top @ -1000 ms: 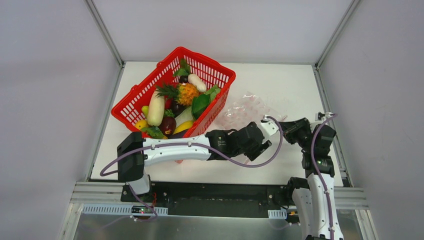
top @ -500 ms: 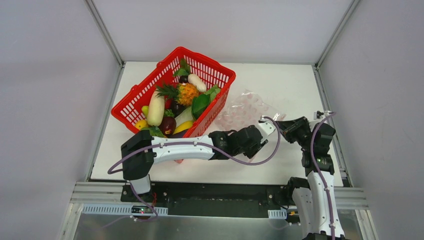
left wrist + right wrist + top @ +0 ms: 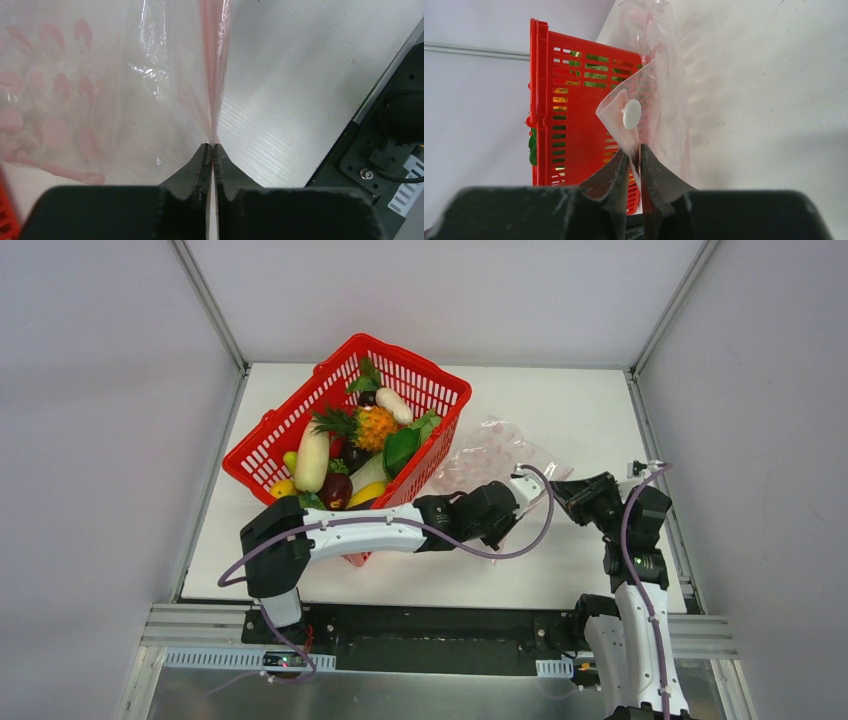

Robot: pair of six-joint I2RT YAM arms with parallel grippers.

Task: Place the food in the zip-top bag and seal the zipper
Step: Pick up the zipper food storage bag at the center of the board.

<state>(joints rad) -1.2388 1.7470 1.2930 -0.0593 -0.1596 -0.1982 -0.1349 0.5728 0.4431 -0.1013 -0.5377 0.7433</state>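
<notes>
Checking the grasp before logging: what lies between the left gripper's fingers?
The pink zipper of the zip-top bag, pinched by the left gripper; the left wrist view shows it.

the left arm (image 3: 360, 532) is clad in a long white shell, with black blocks (image 3: 272, 555) set at its joints. a purple-grey cable (image 3: 490, 557) is looped along it. the right arm (image 3: 640, 640) is built alike, white below and black above, with its own purple cable (image 3: 623, 530). the left fingers (image 3: 200, 167) are matte black and tapered to thin tips; the right fingers (image 3: 614, 175) are shaped the same, with scuffed edges.
</notes>
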